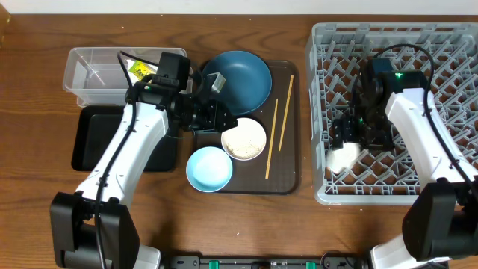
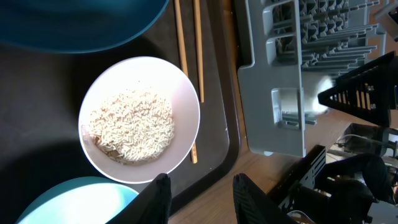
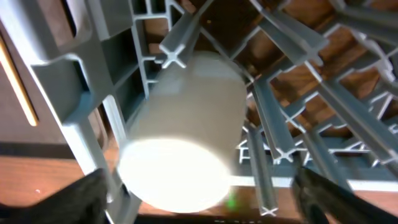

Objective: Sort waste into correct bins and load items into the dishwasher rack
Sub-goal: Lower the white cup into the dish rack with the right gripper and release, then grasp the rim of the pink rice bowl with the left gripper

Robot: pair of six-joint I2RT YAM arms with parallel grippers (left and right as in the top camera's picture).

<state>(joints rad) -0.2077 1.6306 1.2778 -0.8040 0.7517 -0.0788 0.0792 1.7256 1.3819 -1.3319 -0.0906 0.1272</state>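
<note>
A cream bowl holding white rice scraps sits on the brown serving tray, between a dark blue bowl and a light blue bowl. Two chopsticks lie to its right. My left gripper hovers at the cream bowl's left rim, open with nothing between its fingers. The white cup stands upside down in the front left corner of the dishwasher rack. My right gripper stands wide open around the cup, its fingers clear of the sides.
A clear tub at the back left holds a yellow-green wrapper. A shallow black tray lies in front of it, partly under my left arm. The rack's pegs surround my right wrist.
</note>
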